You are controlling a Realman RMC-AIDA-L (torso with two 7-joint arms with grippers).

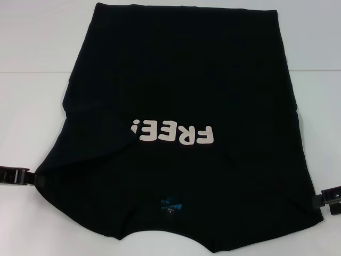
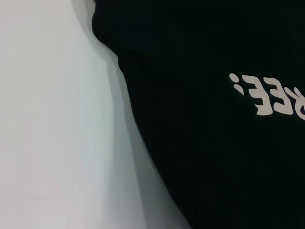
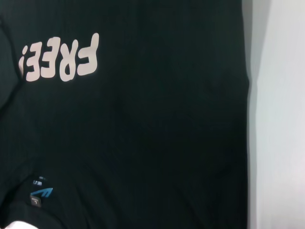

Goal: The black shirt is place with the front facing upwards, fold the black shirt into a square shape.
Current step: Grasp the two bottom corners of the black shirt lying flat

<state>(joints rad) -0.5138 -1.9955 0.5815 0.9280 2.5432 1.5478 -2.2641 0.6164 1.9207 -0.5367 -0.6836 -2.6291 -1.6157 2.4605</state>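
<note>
Lying front side up on a white surface point(image 1: 32, 80), the black shirt point(image 1: 181, 80) has its neck end nearest the robot, where a small blue neck label point(image 1: 171, 203) shows at the collar. At that near end the left gripper point(image 1: 38, 180) meets the shirt's left edge and the right gripper point(image 1: 318, 200) meets its right edge, each touching the cloth at the shoulder corner. The left jaws are closed, but whether the right jaws are open or closed on the fabric cannot be told, as their tips are lost against the black cloth. Farther out, white "FREE!" lettering point(image 1: 173, 133) runs across the chest, upside down as seen from the head camera, with a fold of cloth crossing its left end. Beyond the lettering the body of the shirt stretches away toward the far side of the surface, narrowing slightly, its hem reaching the top of the head view. Both wrist views show the lettering and the shirt's side edges against the white surface.
</note>
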